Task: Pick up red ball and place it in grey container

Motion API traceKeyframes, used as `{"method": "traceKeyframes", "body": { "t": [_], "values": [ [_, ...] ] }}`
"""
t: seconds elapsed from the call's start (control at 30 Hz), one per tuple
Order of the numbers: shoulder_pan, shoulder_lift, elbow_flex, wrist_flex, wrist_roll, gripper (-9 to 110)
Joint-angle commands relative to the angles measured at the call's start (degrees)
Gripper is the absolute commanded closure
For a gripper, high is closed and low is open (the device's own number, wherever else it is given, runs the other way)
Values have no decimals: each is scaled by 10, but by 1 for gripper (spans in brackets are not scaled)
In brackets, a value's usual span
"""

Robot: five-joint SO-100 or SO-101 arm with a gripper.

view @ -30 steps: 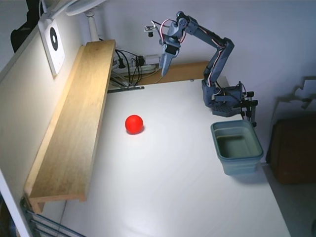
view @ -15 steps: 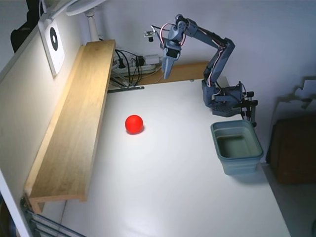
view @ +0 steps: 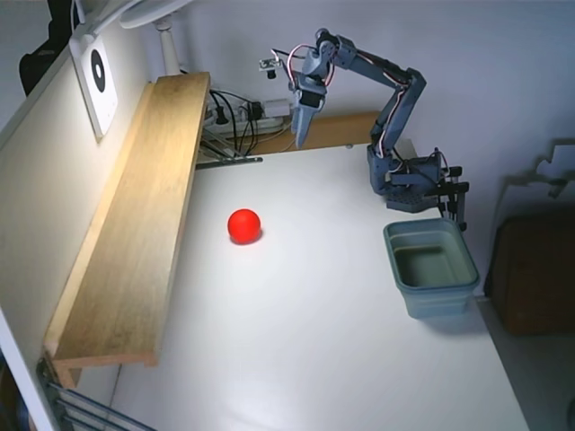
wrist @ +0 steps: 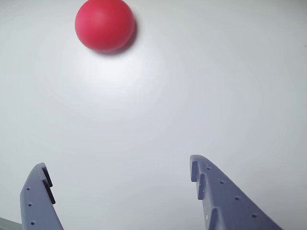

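In the fixed view the red ball (view: 243,225) lies on the white table (view: 296,341), well apart from the grey container (view: 431,268) at the right edge, while the gripper (view: 300,135) hangs pointing down above the table's far end, near the wooden shelf (view: 135,224).

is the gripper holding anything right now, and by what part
Nothing is held. The gripper is open and empty above the table, and the red ball lies apart from it on the white surface.

The fixed view looks down steeply from high at the near end of the worktop (view: 305,341), taking in most of it. The wrist view faces down past the fingers (wrist: 211,191), apparently from well above. Both share the red ball (view: 243,225) (wrist: 104,25).
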Motion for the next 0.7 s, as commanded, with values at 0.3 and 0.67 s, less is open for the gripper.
{"method": "traceKeyframes", "body": {
  "t": [0.3, 0.67],
  "values": [
    [8, 12, 2, -9, 2, 63],
    [8, 62, 132, -89, 2, 63]
  ]
}}
